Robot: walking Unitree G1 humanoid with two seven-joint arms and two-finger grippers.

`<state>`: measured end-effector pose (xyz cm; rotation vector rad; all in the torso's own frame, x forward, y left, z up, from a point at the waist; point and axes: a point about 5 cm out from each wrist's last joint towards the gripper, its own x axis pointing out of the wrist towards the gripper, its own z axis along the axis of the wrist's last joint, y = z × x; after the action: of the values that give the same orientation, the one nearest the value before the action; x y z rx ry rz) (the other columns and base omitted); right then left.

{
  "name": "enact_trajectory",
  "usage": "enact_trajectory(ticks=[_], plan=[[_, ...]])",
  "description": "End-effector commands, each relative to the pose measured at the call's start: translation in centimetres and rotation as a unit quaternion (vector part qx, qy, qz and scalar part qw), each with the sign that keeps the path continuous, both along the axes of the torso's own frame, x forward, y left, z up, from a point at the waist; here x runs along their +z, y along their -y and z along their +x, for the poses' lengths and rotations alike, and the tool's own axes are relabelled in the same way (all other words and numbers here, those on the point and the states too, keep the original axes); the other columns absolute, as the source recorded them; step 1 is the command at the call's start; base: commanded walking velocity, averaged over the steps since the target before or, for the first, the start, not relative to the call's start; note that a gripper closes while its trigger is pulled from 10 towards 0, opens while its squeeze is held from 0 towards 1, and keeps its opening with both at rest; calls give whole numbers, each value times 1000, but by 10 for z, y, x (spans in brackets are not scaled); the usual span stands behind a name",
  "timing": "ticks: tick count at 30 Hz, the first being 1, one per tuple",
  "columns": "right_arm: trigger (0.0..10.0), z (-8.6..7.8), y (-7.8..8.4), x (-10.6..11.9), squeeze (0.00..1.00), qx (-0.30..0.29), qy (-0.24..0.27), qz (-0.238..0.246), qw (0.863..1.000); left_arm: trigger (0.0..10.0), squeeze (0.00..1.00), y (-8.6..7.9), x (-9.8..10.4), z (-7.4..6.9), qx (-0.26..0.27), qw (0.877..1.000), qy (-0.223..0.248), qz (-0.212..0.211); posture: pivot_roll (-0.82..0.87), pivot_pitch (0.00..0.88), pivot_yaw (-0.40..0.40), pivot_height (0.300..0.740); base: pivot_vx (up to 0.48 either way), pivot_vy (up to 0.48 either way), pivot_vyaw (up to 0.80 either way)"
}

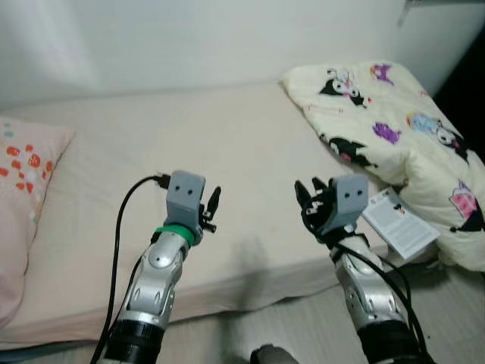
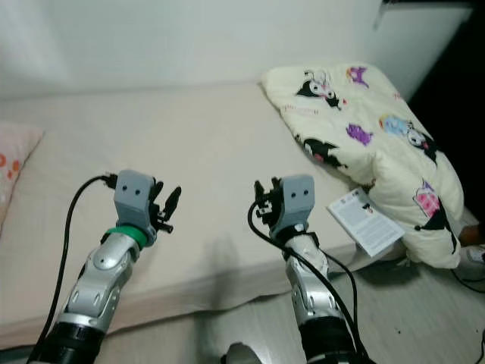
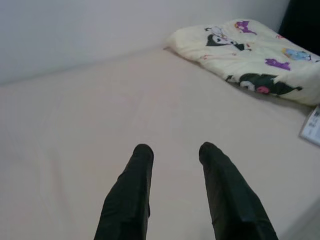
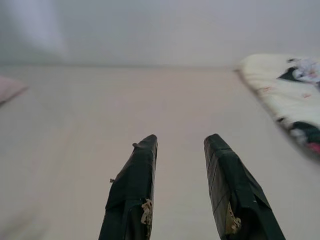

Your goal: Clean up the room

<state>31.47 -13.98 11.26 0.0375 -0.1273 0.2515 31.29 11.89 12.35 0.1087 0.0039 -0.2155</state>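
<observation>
Two grippers are up over the near edge of the bed [image 1: 227, 152], and both are empty. The left gripper [image 1: 212, 206] hovers above bare sheet with its black fingers [image 3: 132, 195] spread apart, nothing between them. The right gripper [image 1: 309, 199] matches it on the other side, fingers [image 4: 132, 190] parted too, holding nothing.

So what needs tidying? The big candidate is the cartoon-print blanket [image 1: 394, 144], heaped in a rumpled mass at the bed's right end, running from the far right by the wall down to the near right corner, where it spills over the edge. That's its long axis, far to near along the right side. A white leaflet [image 1: 398, 221] lies at the near right corner, just beside the blanket's lower fold. Away on the left sits a pink pillow [image 1: 23, 197], well apart from both arms.

Here's the relation that matters: blanket and leaflet both lie to the right of the right gripper, with the leaflet nearest, so the right arm looks the natural one to reach. The left would have to cross the whole mattress.
</observation>
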Motion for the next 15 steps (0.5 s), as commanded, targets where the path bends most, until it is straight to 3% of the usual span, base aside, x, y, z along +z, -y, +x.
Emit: enact_trajectory(ticks=[1, 15], plan=[[10000, -2, -2, -4, 0, 2, -8, 2, 1000, 10000, 0, -3, -5, -2, 5, 1000, -11, 0, -141, 22, 4, 740, 0, 390, 0], [10000, -2, -3, -4, 0, 2, -8, 4, 1000, 10000, 0, 0, -3, -3, -7, 1000, 0, 12, -140, 25, 7, 740, 0, 21, 0]])
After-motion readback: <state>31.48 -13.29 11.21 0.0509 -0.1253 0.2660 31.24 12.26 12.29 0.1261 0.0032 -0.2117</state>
